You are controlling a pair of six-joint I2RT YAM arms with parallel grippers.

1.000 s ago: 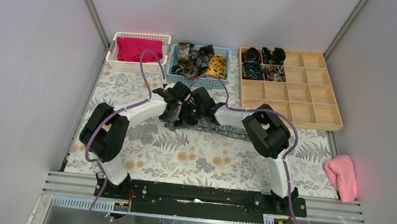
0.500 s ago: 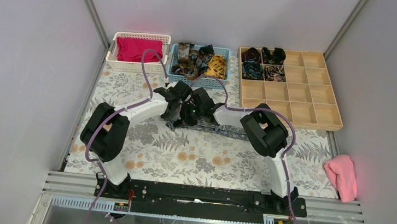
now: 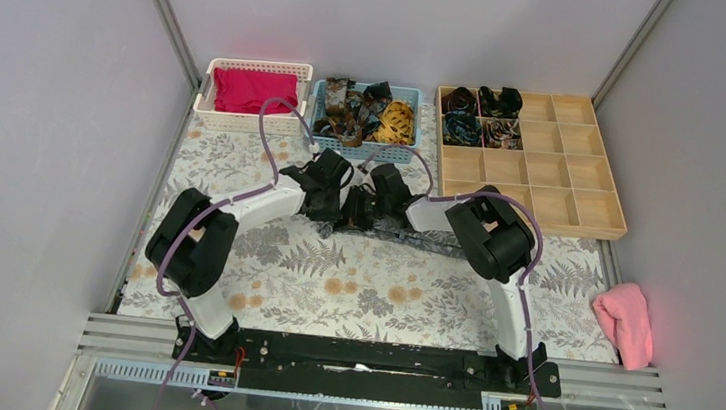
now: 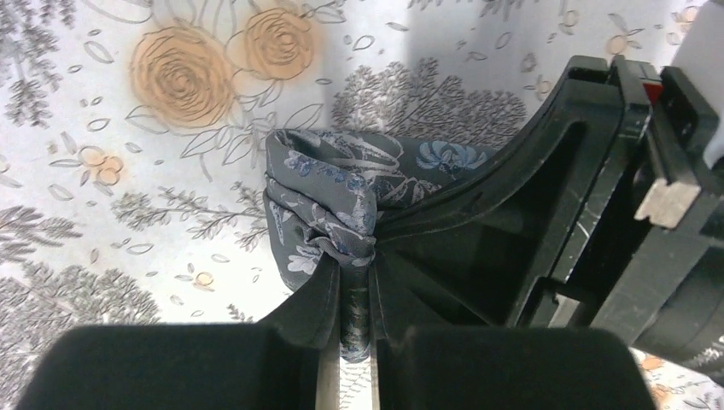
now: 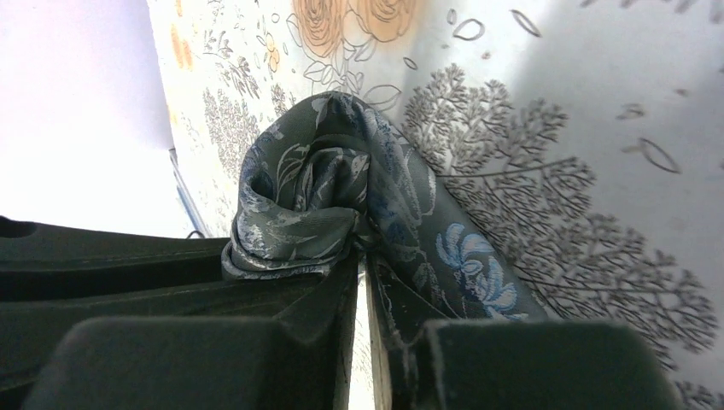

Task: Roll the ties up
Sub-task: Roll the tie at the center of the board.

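— In the middle of the table, what is that dark thing between the two arms?

— It is the grey tie. It has pale leaves and small blue flowers on it. One end is curled into a little loose roll. The rest lies flat on the flowery tablecloth and runs off to the right.

— Who holds it?

— Both arms do. The left gripper pinches the curled end from the left, with its jaws clenched on the cloth. The right gripper pinches it from the right, and its jaws are tight on the cloth too. The two grippers are very close together.

— Where are the other ties?

— A heap of loose ties sits in the blue basket at the far edge. One of them is yellow-orange. Four rolled ties sit in the wooden tray on the far right. They are in its far left boxes, one in each box.

— Can you see all of the grey tie?

— No. From above, the right arm covers part of the flat strip. In the wrist views the black fingers hide the near side of the roll. I cannot tell how many turns it has.
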